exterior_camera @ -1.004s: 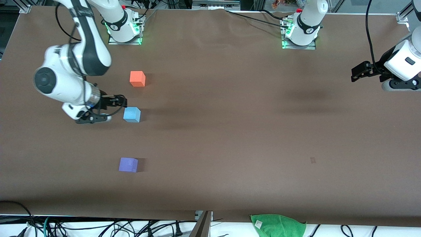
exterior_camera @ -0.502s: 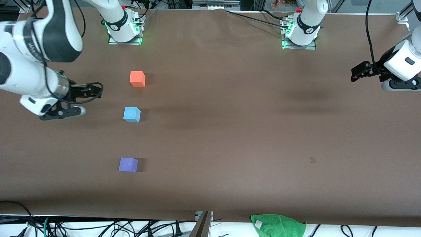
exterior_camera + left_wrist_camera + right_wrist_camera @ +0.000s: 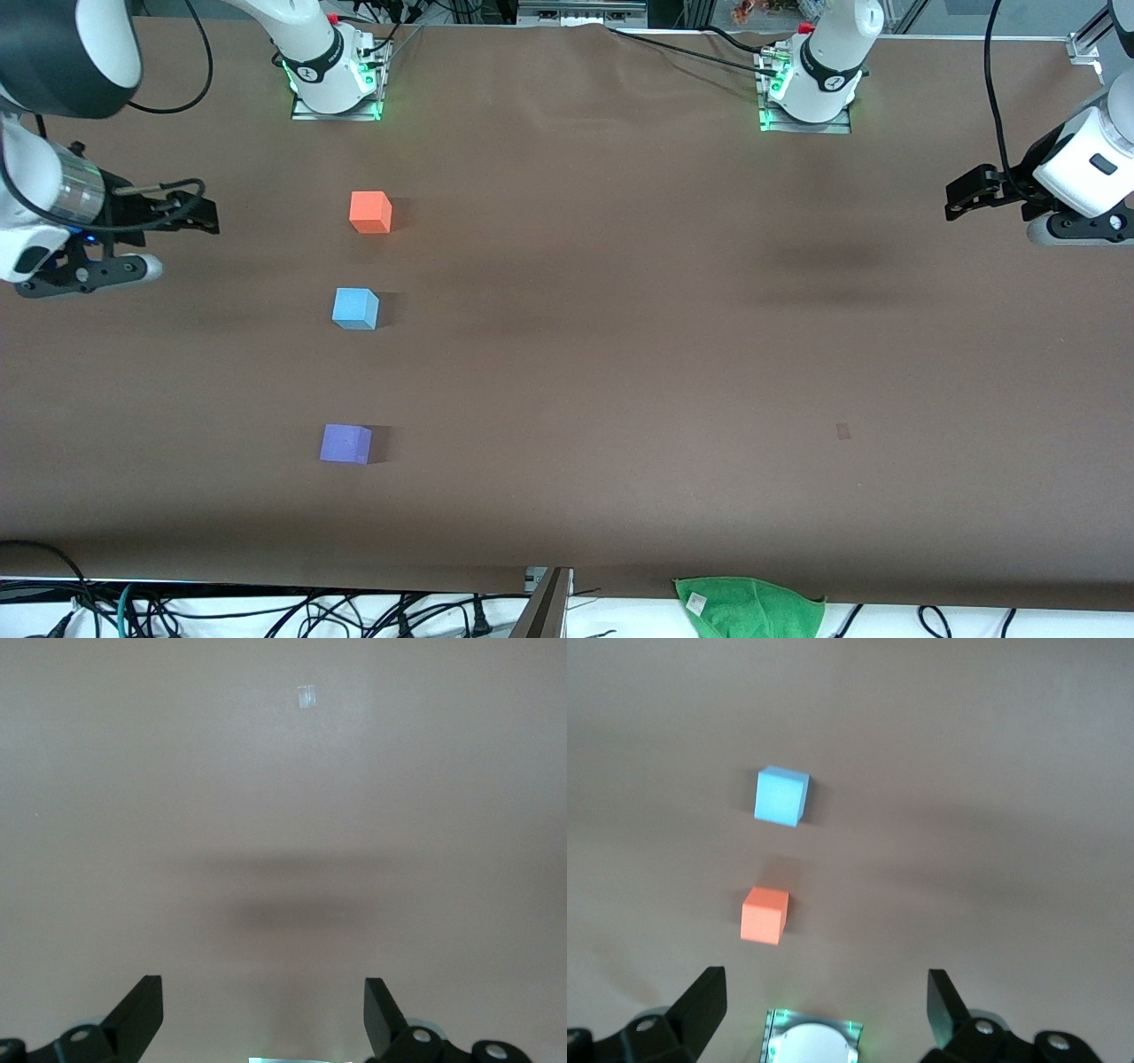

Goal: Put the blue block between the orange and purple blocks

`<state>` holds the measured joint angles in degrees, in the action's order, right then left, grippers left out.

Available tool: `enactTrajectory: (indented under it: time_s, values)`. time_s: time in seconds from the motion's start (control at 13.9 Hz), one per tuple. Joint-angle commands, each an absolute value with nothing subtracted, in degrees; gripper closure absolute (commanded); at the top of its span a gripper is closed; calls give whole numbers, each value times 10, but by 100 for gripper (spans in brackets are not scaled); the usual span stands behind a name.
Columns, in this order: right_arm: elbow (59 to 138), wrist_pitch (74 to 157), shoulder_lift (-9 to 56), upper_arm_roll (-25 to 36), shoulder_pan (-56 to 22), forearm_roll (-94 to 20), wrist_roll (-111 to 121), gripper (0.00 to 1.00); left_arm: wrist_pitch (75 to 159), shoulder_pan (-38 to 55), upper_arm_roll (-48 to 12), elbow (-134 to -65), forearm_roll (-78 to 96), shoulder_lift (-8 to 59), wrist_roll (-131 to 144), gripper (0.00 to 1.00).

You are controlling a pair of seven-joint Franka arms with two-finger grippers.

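The blue block (image 3: pixel 355 308) (image 3: pixel 781 796) rests on the brown table, in a line with the two others. The orange block (image 3: pixel 370 213) (image 3: pixel 765 915) lies farther from the front camera, the purple block (image 3: pixel 345 444) nearer. My right gripper (image 3: pixel 202 217) (image 3: pixel 824 988) hangs open and empty over the table toward the right arm's end, well apart from the blocks. My left gripper (image 3: pixel 966 195) (image 3: pixel 263 988) is open and empty over bare table at the left arm's end, where that arm waits.
A green cloth (image 3: pixel 749 605) lies off the table's edge nearest the front camera. A small pale mark (image 3: pixel 842 431) (image 3: pixel 306 696) is on the tabletop toward the left arm's end. The right arm's base (image 3: pixel 332 66) (image 3: pixel 813 1041) stands farther from the camera than the orange block.
My right gripper has drawn away from beside the blue block toward the right arm's end of the table, open throughout. The blocks and the left arm have not moved.
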<state>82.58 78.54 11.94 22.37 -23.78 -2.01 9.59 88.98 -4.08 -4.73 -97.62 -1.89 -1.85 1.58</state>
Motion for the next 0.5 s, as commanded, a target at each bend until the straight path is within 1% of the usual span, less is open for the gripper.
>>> enactTrajectory:
  time_s: [0.0, 0.07, 0.14, 0.22, 0.29, 0.43]
  values:
    - [816, 762, 101, 193, -212, -16, 96, 0, 878, -41, -49, -961, -16, -12, 16, 0]
    - [821, 760, 87, 156, -178, -16, 98, 0, 878, -41, -49, -961, -16, -12, 16, 0]
    - [825, 759, 76, 104, -139, -14, 98, 0, 877, -41, -49, -961, -16, -12, 16, 0]
    - [828, 759, 72, 65, -116, -5, 97, 0, 877, -41, -49, -961, -16, -12, 16, 0]
    - [829, 760, 71, 48, -105, 15, 98, 0, 877, -41, -49, -961, -16, -12, 16, 0]
    - [825, 762, 66, 33, -92, 27, 102, 0, 877, -41, -49, -961, -16, -12, 16, 0]
